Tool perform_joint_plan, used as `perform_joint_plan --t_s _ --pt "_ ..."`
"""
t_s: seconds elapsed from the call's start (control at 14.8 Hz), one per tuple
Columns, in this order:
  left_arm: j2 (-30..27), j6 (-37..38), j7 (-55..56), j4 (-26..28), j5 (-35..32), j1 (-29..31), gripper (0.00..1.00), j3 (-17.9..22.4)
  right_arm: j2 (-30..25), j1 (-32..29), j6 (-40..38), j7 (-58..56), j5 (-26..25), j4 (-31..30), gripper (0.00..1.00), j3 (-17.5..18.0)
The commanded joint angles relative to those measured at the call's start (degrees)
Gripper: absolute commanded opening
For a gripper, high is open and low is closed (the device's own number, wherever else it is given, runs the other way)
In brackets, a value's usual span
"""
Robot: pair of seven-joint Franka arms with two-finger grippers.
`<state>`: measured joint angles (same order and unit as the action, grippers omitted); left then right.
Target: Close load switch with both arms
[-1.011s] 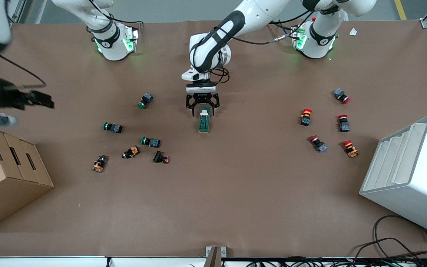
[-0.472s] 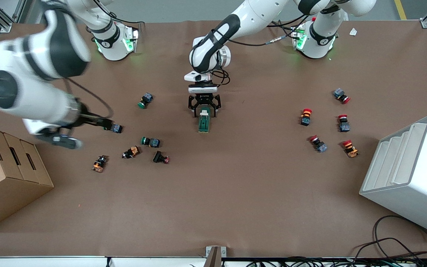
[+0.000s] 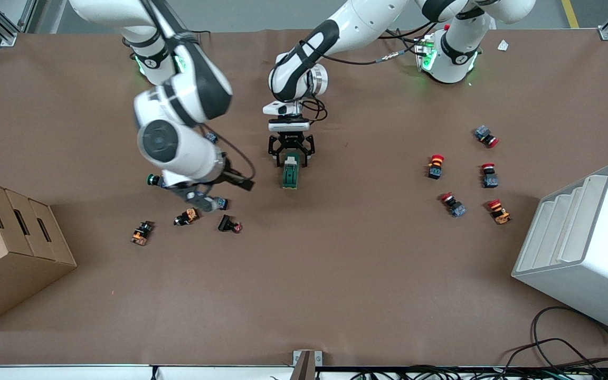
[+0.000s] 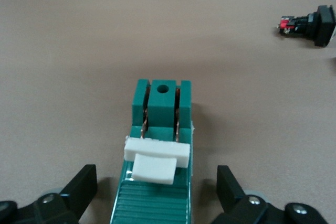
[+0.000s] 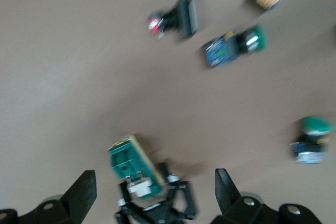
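Load switch (image 3: 290, 173) lies centre frame on surface (image 3: 335, 274). Left claw (image 3: 290, 158) straddles its white-handle end, fingers spread, not pinching. Right claw (image 3: 230, 184) hovers spread over push buttons. Step: approach. Next: left grips, right presses handle.

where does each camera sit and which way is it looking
Front view: high across the table, facing both arms' bases; shows the left gripper open around the load switch and the right gripper in the air over the green push buttons.
Left wrist view: on the left wrist, looking down at the load switch between its own fingers.
Right wrist view: on the right wrist, looking down; its own fingers show.
Shared: the right wrist view also sees the load switch and the left gripper.
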<state>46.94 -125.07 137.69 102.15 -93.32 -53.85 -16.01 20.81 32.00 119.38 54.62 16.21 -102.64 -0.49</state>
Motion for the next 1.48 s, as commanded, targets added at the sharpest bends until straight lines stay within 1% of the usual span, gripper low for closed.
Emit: perform_joint_plan --t_s 0.0,0.07,0.2,0.34,0.54,0.67,0.88,1.01,1.15,1.42 --pt "3.9 0.1 5.6 -0.7 -4.6 -0.9 1.00 0.4 -0.9 4.8 11.3 1.5 3.9 -8.3 1.00 -0.7" --pt "4.0 0.1 6.4 -0.7 -5.1 -1.0 1.00 0.4 0.4 6.7 14.7 1.5 4.6 -9.4 1.00 -0.7" --pt "4.0 0.1 6.4 -0.8 -5.1 -1.0 1.00 0.5 3.3 9.6 19.4 1.6 5.7 -9.6 1.00 -0.7" --pt "4.0 0.1 6.4 -0.8 -5.1 -1.0 1.00 0.5 6.4 12.4 24.5 1.7 8.2 -9.7 1.00 -0.7" --pt "3.9 0.1 6.4 -0.9 -5.1 -0.9 1.00 0.5 8.5 14.6 25.4 1.7 8.8 -9.7 1.00 -0.7" --pt "3.9 0.1 6.3 -0.9 -5.1 -0.9 1.00 0.6 9.6 16.0 25.9 3.9 8.8 -9.5 1.00 -0.7" --pt "3.8 0.1 6.4 -0.9 -5.1 -0.9 1.00 0.7 11.3 16.7 29.0 4.6 9.0 -9.2 1.00 -0.7" --pt "3.8 0.1 6.4 -0.9 -5.1 -0.8 1.00 0.7 12.8 17.4 30.7 4.8 11.1 -8.6 1.00 -0.6" --pt "3.7 0.1 6.3 -0.9 -5.1 -0.8 1.00 0.8 13.5 17.9 30.7 4.8 13.3 -7.8 1.00 -0.6" --pt "3.6 0.1 6.5 -1.3 -5.1 -0.8 1.00 0.8 13.5 17.9 30.4 4.9 14.9 -7.0 1.00 -0.6"
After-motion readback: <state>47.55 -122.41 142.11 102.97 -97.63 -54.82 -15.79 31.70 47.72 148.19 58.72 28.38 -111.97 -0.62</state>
